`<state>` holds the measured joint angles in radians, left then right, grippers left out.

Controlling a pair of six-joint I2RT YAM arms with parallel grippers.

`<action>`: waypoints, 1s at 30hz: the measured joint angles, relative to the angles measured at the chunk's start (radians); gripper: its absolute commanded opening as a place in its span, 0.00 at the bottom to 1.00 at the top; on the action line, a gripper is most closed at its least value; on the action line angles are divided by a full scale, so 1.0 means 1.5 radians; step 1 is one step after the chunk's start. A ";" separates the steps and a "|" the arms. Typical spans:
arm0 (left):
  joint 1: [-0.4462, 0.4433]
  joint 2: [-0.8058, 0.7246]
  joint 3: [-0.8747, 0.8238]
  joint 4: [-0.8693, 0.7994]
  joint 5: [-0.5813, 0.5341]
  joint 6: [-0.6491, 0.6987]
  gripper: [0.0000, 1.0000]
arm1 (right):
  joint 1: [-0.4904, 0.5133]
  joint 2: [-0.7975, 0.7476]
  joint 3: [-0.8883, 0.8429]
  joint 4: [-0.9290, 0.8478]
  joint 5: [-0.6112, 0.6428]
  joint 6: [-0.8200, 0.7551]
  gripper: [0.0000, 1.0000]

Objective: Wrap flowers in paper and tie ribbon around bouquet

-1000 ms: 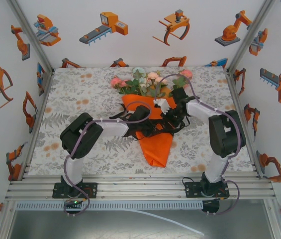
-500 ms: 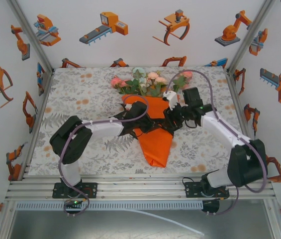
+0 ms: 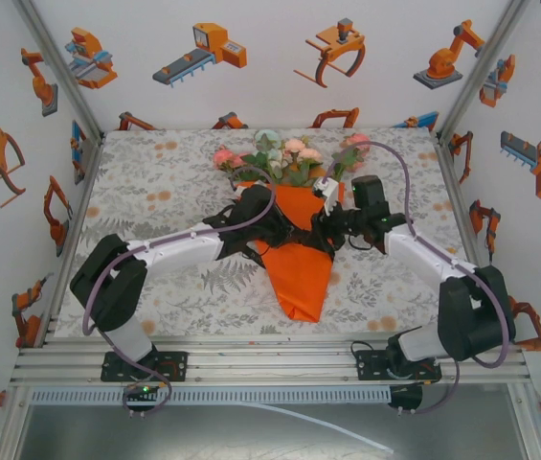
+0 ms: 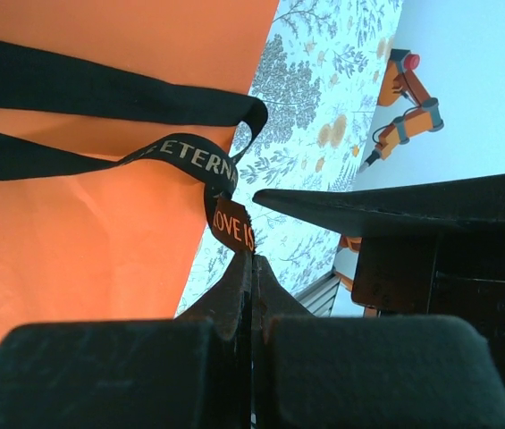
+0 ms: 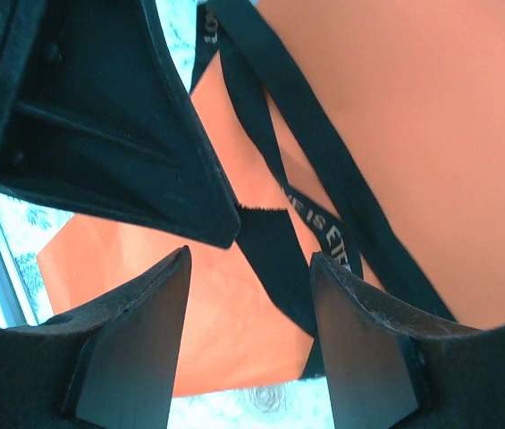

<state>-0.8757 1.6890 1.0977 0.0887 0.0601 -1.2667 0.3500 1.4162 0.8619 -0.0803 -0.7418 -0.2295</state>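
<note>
The bouquet lies mid-table, its orange paper cone pointing toward me and the pink, white and green flowers at the far wide end. The black ribbon crosses the cone. My left gripper sits at the cone's left edge. In the left wrist view the left gripper is shut on the lettered end of the ribbon, which runs over the paper. My right gripper is at the cone's right edge. The right gripper stands open, with a loose tail of ribbon hanging between its fingers over the paper, not pinched.
The grey floral tablecloth spreads left and right of the bouquet. Aluminium rails run along the near edge, and white walls with robot stickers close the sides and back. A purple-grey cable loops above the right wrist.
The right gripper has opened and let go of the ribbon. Both arms have risen higher above the table. The left gripper stays shut on the ribbon end.
</note>
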 measured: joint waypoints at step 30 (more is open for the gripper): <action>0.028 -0.063 0.010 0.000 0.008 0.000 0.00 | 0.000 0.023 -0.051 0.168 0.009 0.078 0.04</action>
<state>-0.8330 1.5951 1.1126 0.0891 0.0715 -1.2667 0.3500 1.4506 0.7860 0.1711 -0.7288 -0.1120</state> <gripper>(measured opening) 0.007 0.191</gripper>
